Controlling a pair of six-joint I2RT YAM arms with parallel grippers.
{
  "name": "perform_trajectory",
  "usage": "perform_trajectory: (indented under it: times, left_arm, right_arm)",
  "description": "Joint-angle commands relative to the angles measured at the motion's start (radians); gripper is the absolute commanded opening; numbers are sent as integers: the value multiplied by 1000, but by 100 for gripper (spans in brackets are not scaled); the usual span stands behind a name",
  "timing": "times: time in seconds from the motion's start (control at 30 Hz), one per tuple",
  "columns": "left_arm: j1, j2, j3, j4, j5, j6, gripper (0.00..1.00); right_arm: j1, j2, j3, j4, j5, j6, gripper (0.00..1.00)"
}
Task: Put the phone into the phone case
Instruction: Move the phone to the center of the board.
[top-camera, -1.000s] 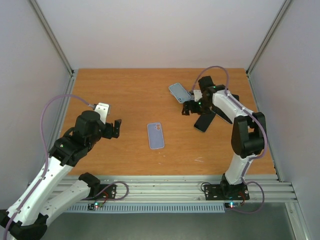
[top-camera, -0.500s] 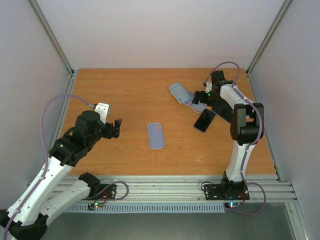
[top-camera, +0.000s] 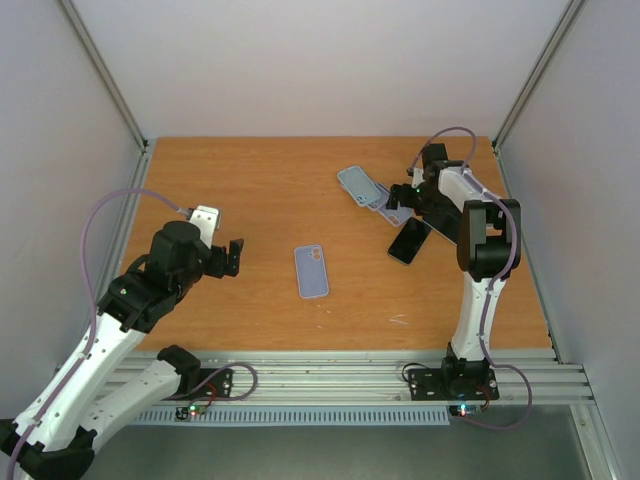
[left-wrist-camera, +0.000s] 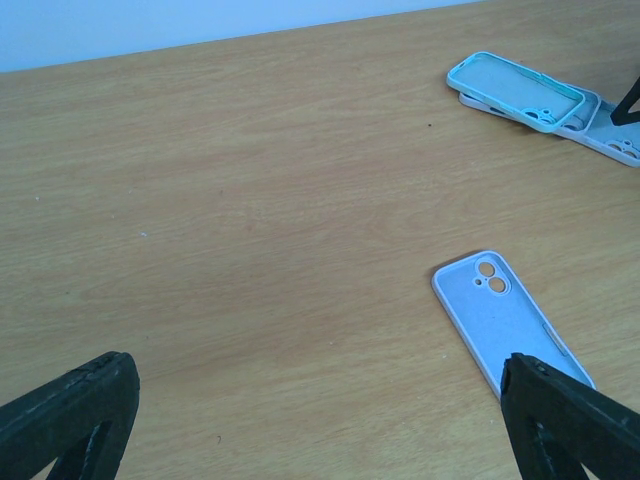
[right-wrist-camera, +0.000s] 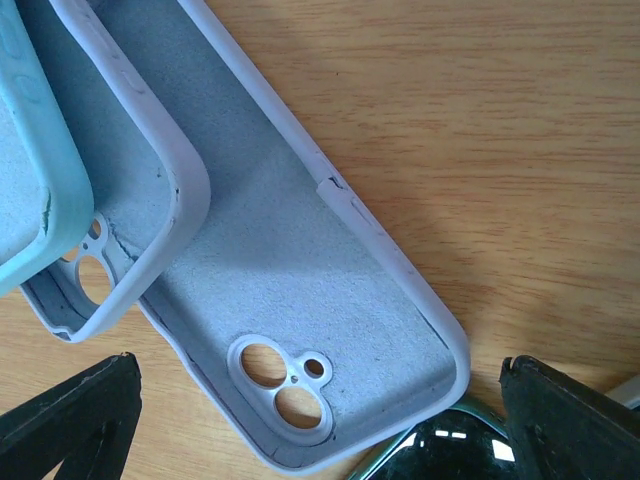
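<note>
Right now the black phone lies flat on the wooden table, at a slant on the far right side, with no case around it and neither arm holding it. Just beyond it sits a loose pile of cases. An open lavender case lies hollow side up, its camera cut-outs turned toward the phone. A second lavender case overlaps one of its long edges, and a teal case rests on top of that one. The right pincer hangs directly over the open lavender case with its fingers spread wide and nothing between them. One dark fingertip shows at the lower left of the wrist view and the other at the lower right. A glossy corner of the phone shows between them, just touching or just beside the case's end; which of the two I cannot tell. The left pincer is well away on the left half of the table, raised above the wood, its fingers likewise wide apart and empty. A lone lavender case lies hollow side up near the middle of the table, apart from both the pile and the phone.
</note>
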Motion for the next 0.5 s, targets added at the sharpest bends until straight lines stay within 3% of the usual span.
perform_trajectory:
  times: [0.0,0.47]
  left_arm:
    - [6,-9,-11,42,10,18,99]
    - [6,-9,-13,46,24,16,99]
  right_arm:
    - [-7,19,11,-29,15,7,98]
    - [-13,-71,-132,-30,9,22,99]
